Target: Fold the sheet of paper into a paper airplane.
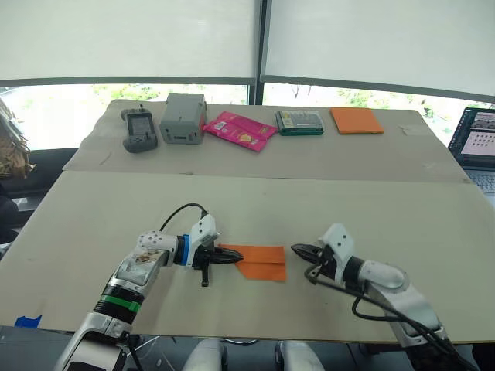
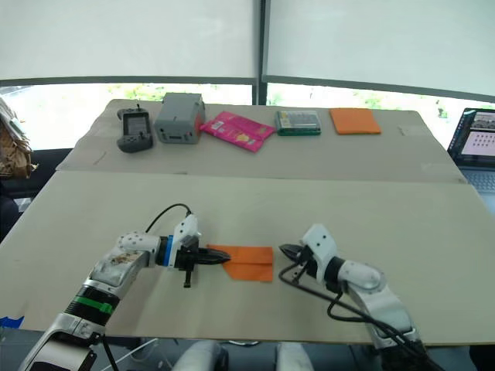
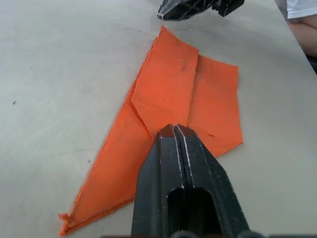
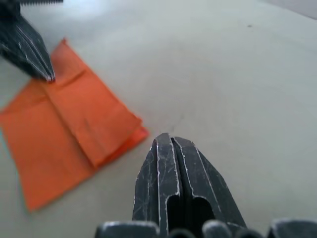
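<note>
Paper (image 1: 259, 261) lies half folded on our table (image 1: 247, 209). Our left tool (image 1: 230, 258) presses it, pinched tight; right tool (image 1: 297, 249) pinched tight, empty. We might slide it crooked.

The sheet of paper (image 1: 259, 261) lies between left pincer (image 1: 232, 257) and right pincer (image 1: 297, 249).

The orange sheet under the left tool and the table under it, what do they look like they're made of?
The sheet of paper: thin matte paper, judging by its sharp creases, flat folded layers and slightly frayed edges. The table: a matte beige surface with faint scuffs and a seam across it, probably cardboard or board, though that is unclear.
</note>
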Motion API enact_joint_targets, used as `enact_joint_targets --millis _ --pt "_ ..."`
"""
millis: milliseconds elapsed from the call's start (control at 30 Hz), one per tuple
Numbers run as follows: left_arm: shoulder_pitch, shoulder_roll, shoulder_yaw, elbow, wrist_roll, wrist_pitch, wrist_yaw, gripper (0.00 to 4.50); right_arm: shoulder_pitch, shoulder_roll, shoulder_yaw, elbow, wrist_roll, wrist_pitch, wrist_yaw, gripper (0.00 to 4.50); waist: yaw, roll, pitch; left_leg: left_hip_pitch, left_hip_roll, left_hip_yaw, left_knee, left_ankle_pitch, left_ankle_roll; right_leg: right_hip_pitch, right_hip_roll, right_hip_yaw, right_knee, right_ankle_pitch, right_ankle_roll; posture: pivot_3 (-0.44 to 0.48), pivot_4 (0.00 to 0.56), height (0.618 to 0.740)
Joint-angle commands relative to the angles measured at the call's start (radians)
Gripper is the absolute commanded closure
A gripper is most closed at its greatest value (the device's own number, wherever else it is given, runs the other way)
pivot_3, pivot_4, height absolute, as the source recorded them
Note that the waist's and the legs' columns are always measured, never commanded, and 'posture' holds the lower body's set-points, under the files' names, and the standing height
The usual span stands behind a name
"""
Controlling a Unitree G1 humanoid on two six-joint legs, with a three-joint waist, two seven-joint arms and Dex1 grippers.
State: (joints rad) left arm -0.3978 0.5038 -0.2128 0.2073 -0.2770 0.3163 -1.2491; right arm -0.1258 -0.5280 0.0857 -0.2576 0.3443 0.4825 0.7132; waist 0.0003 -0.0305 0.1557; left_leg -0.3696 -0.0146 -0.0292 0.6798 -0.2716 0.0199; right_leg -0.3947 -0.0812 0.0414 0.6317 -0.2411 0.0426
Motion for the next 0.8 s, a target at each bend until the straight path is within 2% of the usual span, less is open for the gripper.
enact_joint_targets --millis 33,200,333,500,733,800 --pt "0.021 0.034 0.07 -0.067 -0.066 0.056 -0.003 4.5 -0.049 -0.018 -0.06 -0.058 0.104 0.135 0.015 3.2 -0.003 0.0 0.0 -0.001 0.0 0.0 0.0 0.0 0.0 -0.001 0.0 0.0 0.0 0.0 0.0 0.0 0.15 0.74" --pt "0.035 0.094 0.184 -0.211 -0.187 0.194 0.029 4.5 -0.1 -0.061 -0.078 -0.074 0.174 0.248 0.053 1.46 -0.008 0.0 0.0 -0.014 0.0 0.0 0.0 0.0 0.0 -0.015 0.0 0.0 0.003 0.0 0.0 0.0 0.15 0.74" --pt "0.059 0.162 0.248 -0.3 -0.225 0.3 0.09 4.5 -0.134 -0.071 -0.07 -0.046 0.21 0.302 0.08 0.07 -0.012 0.0 0.001 -0.02 -0.003 0.001 0.001 0.0 0.0 -0.026 -0.003 0.001 0.01 0.0 0.0 0.0 0.15 0.74" --pt "0.109 0.195 0.269 -0.35 -0.238 0.319 0.119 2.95 -0.162 -0.036 -0.098 0.008 0.285 0.378 0.089 0.0 -0.014 0.0 0.001 -0.02 -0.003 0.002 0.001 0.0 0.0 -0.026 -0.003 0.001 0.01 0.0 0.0 0.0 0.15 0.74" --pt "0.166 0.222 0.242 -0.372 -0.22 0.32 0.139 0.62 -0.224 0.01 -0.053 0.108 0.329 0.462 0.119 0.0 -0.015 0.001 0.001 -0.02 -0.003 0.002 0.001 0.0 -0.001 -0.026 -0.003 0.001 0.01 0.0 0.0 0.0 0.15 0.74" --pt "0.17 0.223 0.242 -0.374 -0.229 0.324 0.141 0.62 -0.245 0.01 -0.035 0.131 0.341 0.491 0.147 0.0 -0.014 0.001 0.001 -0.02 -0.003 0.002 0.001 0.001 -0.001 -0.027 -0.003 0.001 0.011 0.0 0.0 0.0 0.15 0.74"
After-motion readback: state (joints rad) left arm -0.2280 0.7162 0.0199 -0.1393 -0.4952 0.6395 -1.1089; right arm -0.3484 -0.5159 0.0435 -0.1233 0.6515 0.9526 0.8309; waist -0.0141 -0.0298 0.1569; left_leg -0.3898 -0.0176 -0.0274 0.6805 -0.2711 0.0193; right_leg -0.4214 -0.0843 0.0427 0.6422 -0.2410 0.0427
